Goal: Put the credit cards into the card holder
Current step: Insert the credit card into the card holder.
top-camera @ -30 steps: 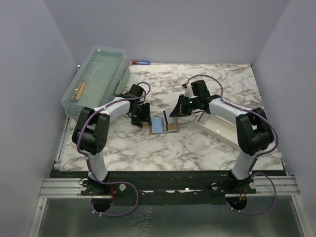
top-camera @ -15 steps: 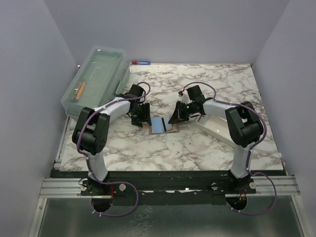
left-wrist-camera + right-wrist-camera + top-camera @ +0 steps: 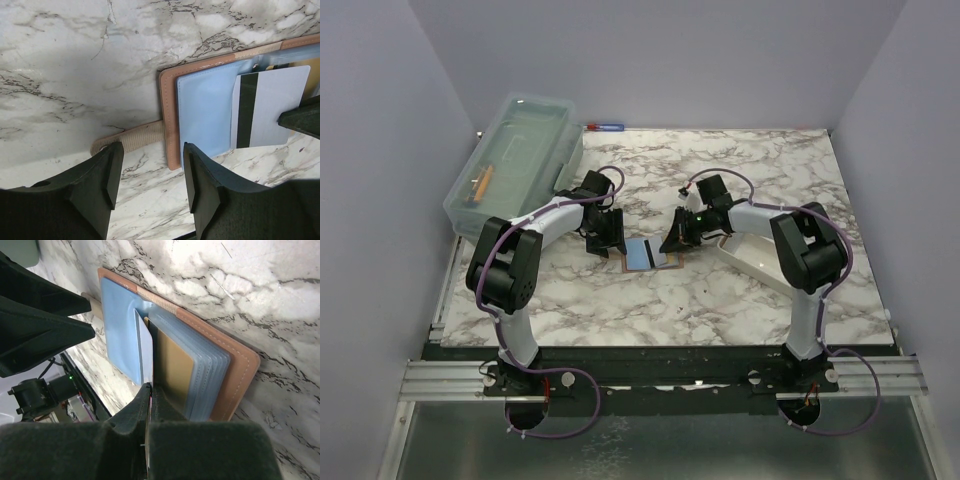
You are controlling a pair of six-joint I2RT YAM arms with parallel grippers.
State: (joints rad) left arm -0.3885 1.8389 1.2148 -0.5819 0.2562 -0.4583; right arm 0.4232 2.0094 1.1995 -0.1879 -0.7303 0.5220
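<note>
- Found the card holder [image 3: 645, 258] lying open and flat on the marble worktop [image 3: 720, 300], near the middle, between the left arm [image 3: 545, 225] and the right arm [image 3: 760, 215].
- Noted its tan leather cover facing down and light blue plastic sleeves [image 3: 120, 330] inside, stacked like pages.
- Saw a tan-gold card [image 3: 176, 371] sitting already in one of the sleeves on the right half.
- Found the right jaws closed on a pale blue card [image 3: 272, 107] with a dark stripe, gripped by its near edge, with the thin side turned toward the right wrist camera.
- Saw the far end of this card lying over the left half of the holder, at the mouth of a sleeve; could not tell how deep inside.
- Found the left jaws open, well apart and gripping nothing, lowered just beside the left edge of the holder.
- Noted a beige elastic strap [image 3: 132, 141] coming out from under the leather edge and running on the worktop between the left jaws.
- Could not tell about any touching between the left jaws and the holder.
- Saw a clear plastic lidded box [image 3: 515, 160] at the back left corner, with a small orange item [image 3: 480, 185] inside.
- Saw a long white tray [image 3: 757, 265] just to the right of the holder, partly hidden by the right arm.
- Noted a small red and blue tool [image 3: 603, 127] at the back edge of the worktop, near the box.
</note>
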